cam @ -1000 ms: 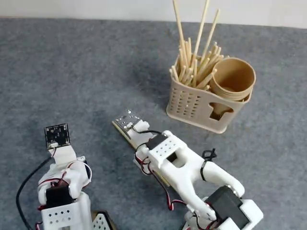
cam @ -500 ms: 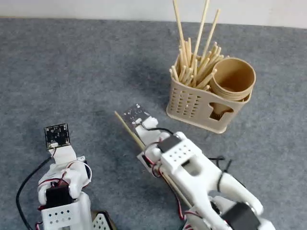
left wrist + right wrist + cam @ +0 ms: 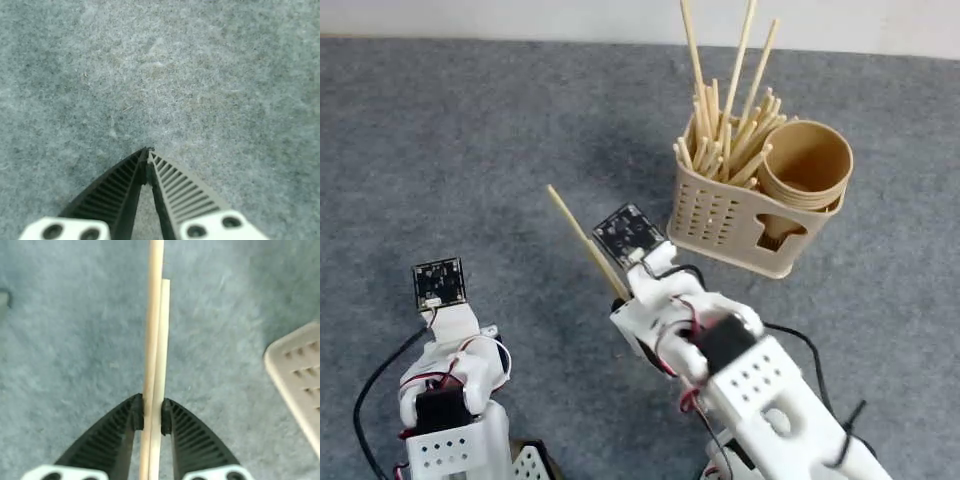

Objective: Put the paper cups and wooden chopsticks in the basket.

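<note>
Grips two wooden chopsticks (image 3: pixel 156 340) in the right pincer (image 3: pixel 152 420), clenched on them from both sides, with the sticks pressed side by side between the black ribbed fingers (image 3: pixel 120 435). Sends them straight out past the fingertips, one reaching farther than the other, and back under the wrist as well. Carries them above the grey felt bench (image 3: pixel 65 340), with a corner of the basket (image 3: pixel 300 370) off to one side, apart from the sticks.

From the high view, shows those sticks (image 3: pixel 578 235) as a thin slanted line poking out from under the right arm's camera board toward the far left. Places them left of the basket (image 3: pixel 720 225), near it but not touching.

Stands upright toward the far right of the bench (image 3: pixel 470 150), that basket. Holds a bundle of chopsticks (image 3: pixel 730 130) on end in its left compartment, a few rising well above the others. Holds nested paper cups (image 3: pixel 807 160) in its right compartment, mouths up.

Shows the left pincer (image 3: pixel 147 155) clenched on nothing, fingertips meeting, pointed at bare felt. Sets the left arm (image 3: pixel 450 400) at the near left of the bench, well apart from basket and sticks.
</note>
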`<state>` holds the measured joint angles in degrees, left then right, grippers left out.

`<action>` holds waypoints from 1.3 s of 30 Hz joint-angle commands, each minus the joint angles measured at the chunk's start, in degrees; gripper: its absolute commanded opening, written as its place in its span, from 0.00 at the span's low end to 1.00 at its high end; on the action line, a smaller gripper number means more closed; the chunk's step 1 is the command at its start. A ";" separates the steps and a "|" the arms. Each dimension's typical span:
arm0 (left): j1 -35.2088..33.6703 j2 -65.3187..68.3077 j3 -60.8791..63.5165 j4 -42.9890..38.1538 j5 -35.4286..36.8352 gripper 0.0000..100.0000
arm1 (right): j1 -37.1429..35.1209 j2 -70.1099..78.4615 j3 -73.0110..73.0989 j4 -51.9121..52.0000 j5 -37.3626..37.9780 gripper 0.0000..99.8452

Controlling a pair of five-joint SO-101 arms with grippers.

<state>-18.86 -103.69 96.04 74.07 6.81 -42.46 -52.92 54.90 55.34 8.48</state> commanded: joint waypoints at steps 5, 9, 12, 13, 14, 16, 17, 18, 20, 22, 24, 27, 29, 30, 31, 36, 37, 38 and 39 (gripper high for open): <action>1.36 -0.66 1.10 0.44 0.00 0.01 | 0.92 -16.40 -8.40 2.15 0.00 0.01; 1.36 -0.66 1.10 0.44 0.00 0.01 | 0.92 -18.15 -16.75 2.15 0.09 0.01; 1.36 -0.66 1.10 0.44 0.00 0.01 | 1.36 -18.15 -23.69 -0.13 0.18 0.01; 1.36 -0.66 1.10 0.44 0.00 0.01 | 2.51 -18.15 -25.54 -2.15 0.88 0.01; 1.36 -0.66 1.10 0.44 0.00 0.01 | 4.26 -18.15 -27.38 -4.44 2.64 0.01; 1.36 -0.66 1.10 0.44 0.00 0.01 | 7.96 -18.07 -29.93 -11.47 6.68 0.01; 1.36 -0.66 1.10 0.44 0.00 0.01 | 9.54 -17.89 -29.93 -14.99 8.26 0.01; 1.36 -0.66 1.10 0.44 0.00 0.01 | 11.12 -17.27 -29.93 -18.33 9.58 0.01; 1.36 -0.66 1.10 0.44 0.00 0.01 | 14.55 -15.08 -30.02 -24.22 11.16 0.01; 1.36 -0.66 1.10 0.44 0.00 0.01 | 18.07 -12.26 -30.02 -28.97 11.34 0.01; 1.36 -0.66 1.10 0.44 0.00 0.01 | 22.02 -9.54 -30.02 -33.10 11.25 0.01; 1.36 -0.66 1.10 0.44 0.00 0.01 | 26.07 -6.29 -30.02 -37.41 10.81 0.01; 1.36 -0.66 1.10 0.44 0.00 0.01 | 27.56 -4.70 -30.02 -38.73 7.12 0.01; 1.36 -0.66 1.10 0.44 0.00 0.01 | 28.35 -3.91 -30.02 -38.81 5.19 0.01; 1.36 -0.66 1.10 0.44 0.00 0.01 | 29.14 -3.30 -30.02 -38.81 3.69 0.01; 1.36 -0.66 1.10 0.44 0.00 0.01 | 32.75 -1.10 -26.77 -42.95 -1.49 0.01; 1.36 -0.66 1.10 0.44 0.00 0.01 | 33.36 -1.19 -25.10 -45.41 -2.20 0.01; 1.36 -0.66 1.10 0.44 0.00 0.01 | 33.89 -1.36 -23.16 -48.22 -2.99 0.01; 1.36 -0.66 1.10 0.44 0.00 0.01 | 34.42 -1.36 -20.97 -51.12 -3.69 0.01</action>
<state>-18.86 -103.69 96.04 74.07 6.81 -9.85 -54.24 31.08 11.47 6.99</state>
